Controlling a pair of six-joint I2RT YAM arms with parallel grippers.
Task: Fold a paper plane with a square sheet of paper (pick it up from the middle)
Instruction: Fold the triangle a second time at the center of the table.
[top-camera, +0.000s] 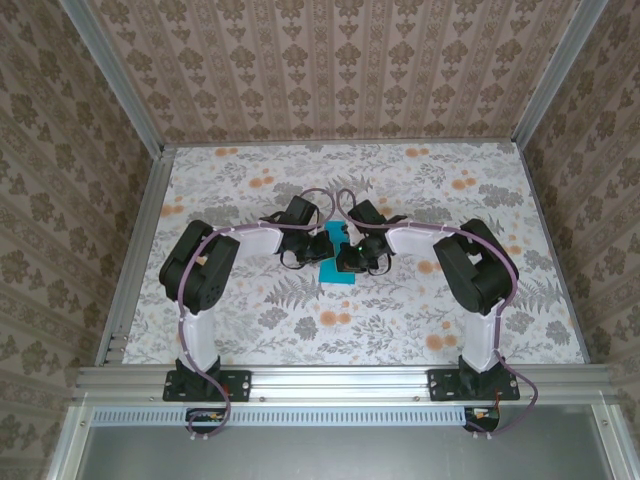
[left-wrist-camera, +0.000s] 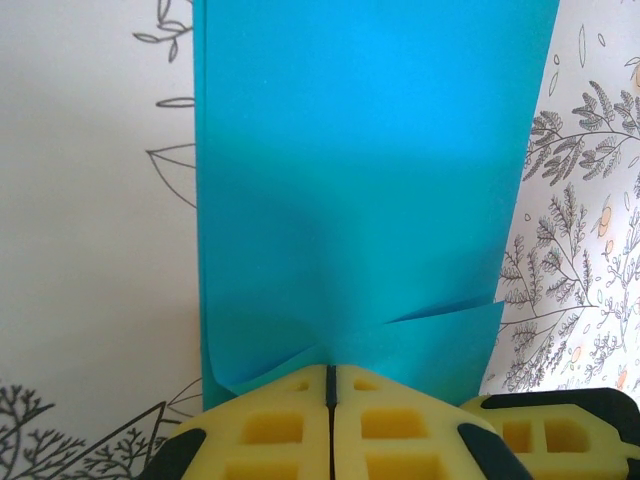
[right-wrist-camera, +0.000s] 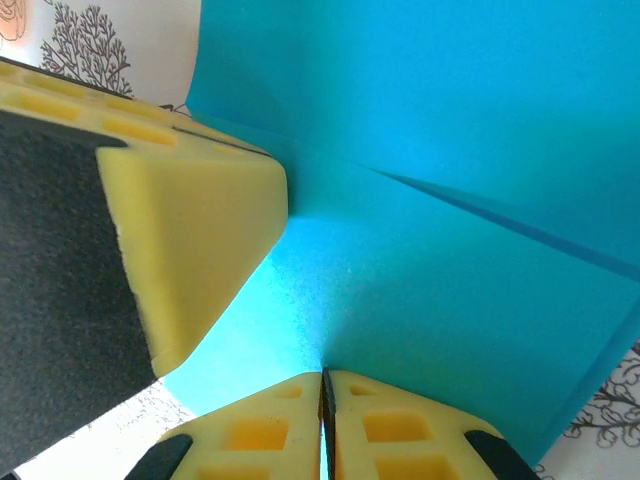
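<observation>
The square sheet of paper (top-camera: 338, 272), teal-blue, lies folded into overlapping layers at the middle of the flowered table (top-camera: 250, 320). In the left wrist view the paper (left-wrist-camera: 370, 200) stretches away from my left gripper (left-wrist-camera: 330, 370), whose jaws are shut, with its creases running into their tips. My right gripper (right-wrist-camera: 322, 374) is nearly shut, with a fold of the paper (right-wrist-camera: 450, 300) pinched at its tips. Both grippers, left (top-camera: 320, 252) and right (top-camera: 352, 258), meet over the paper, almost touching. A left finger (right-wrist-camera: 200, 230) stands close beside the right jaws.
Patterned walls and aluminium frame rails (top-camera: 135, 240) close off the table on three sides. Both arms bend inward from their bases (top-camera: 205, 382) at the near edge. Bare tabletop lies to the left (left-wrist-camera: 90, 250) of the paper.
</observation>
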